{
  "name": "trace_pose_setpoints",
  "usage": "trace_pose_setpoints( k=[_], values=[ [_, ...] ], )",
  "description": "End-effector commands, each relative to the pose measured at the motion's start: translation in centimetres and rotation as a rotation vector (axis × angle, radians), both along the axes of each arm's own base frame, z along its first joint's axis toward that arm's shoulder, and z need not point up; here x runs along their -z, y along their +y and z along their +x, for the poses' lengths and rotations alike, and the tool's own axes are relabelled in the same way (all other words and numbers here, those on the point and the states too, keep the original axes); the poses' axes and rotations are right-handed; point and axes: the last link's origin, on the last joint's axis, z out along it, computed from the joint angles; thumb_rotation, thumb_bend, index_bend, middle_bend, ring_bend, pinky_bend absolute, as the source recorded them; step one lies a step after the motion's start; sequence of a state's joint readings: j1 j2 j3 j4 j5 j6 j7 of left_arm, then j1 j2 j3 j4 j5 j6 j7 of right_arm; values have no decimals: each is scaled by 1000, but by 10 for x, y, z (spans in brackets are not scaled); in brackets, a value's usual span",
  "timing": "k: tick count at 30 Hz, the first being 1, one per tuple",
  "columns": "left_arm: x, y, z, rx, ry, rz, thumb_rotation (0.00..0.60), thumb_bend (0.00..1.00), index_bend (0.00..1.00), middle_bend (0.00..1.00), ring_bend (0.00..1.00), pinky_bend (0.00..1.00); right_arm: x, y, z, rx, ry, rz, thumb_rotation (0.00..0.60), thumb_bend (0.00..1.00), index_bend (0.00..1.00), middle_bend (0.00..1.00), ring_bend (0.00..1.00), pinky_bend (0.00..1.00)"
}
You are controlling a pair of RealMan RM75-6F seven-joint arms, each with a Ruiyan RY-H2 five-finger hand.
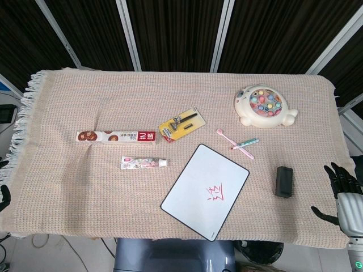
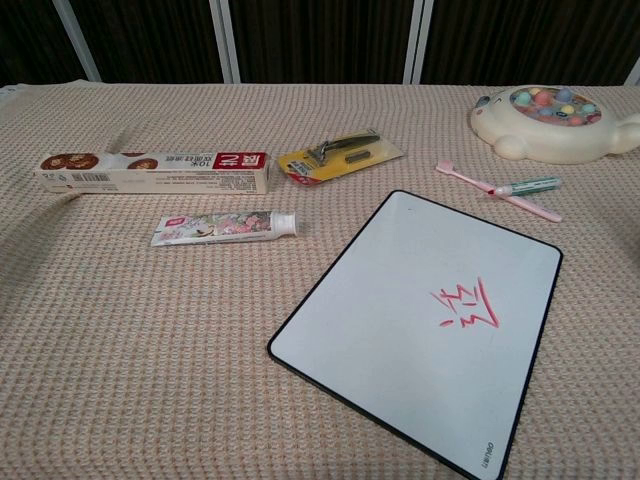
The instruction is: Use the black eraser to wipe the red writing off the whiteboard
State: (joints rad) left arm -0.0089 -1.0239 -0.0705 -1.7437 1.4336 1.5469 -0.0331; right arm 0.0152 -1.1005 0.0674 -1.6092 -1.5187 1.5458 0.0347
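The black eraser [image 1: 284,181] lies flat on the woven cloth, right of the whiteboard [image 1: 198,170] and out of the chest view. Red writing [image 1: 215,195] sits in the lower middle of the board, and it shows again as red writing [image 2: 465,305] on the whiteboard [image 2: 390,290] in the chest view. My right hand [image 1: 340,190] hovers at the table's right edge, just right of the eraser and apart from it, fingers spread and holding nothing. Only a dark sliver of my left hand [image 1: 3,195] shows at the far left edge, and its fingers cannot be made out.
A long snack box [image 1: 115,136] and a toothpaste tube [image 1: 143,162] lie left of the board. A yellow razor pack [image 1: 180,125] sits behind it. A pink toothbrush and a cream fishing toy [image 1: 264,105] are at the back right.
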Motion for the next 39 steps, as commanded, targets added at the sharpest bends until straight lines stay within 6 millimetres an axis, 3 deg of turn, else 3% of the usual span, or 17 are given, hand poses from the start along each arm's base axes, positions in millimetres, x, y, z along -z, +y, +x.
trace_pose_setpoints(
  k=[1,39],
  values=[
    [0,-1,1,4,-2,3,600,640,158,87,23,0,-1,2,0,-3,-1,0,600,125,0,0,0,133],
    [2,-2,4,9,-10,5,600,639,158,87,23,0,6,-6,-12,15,-62,83,600,100,0,7,0,134]
  ],
)
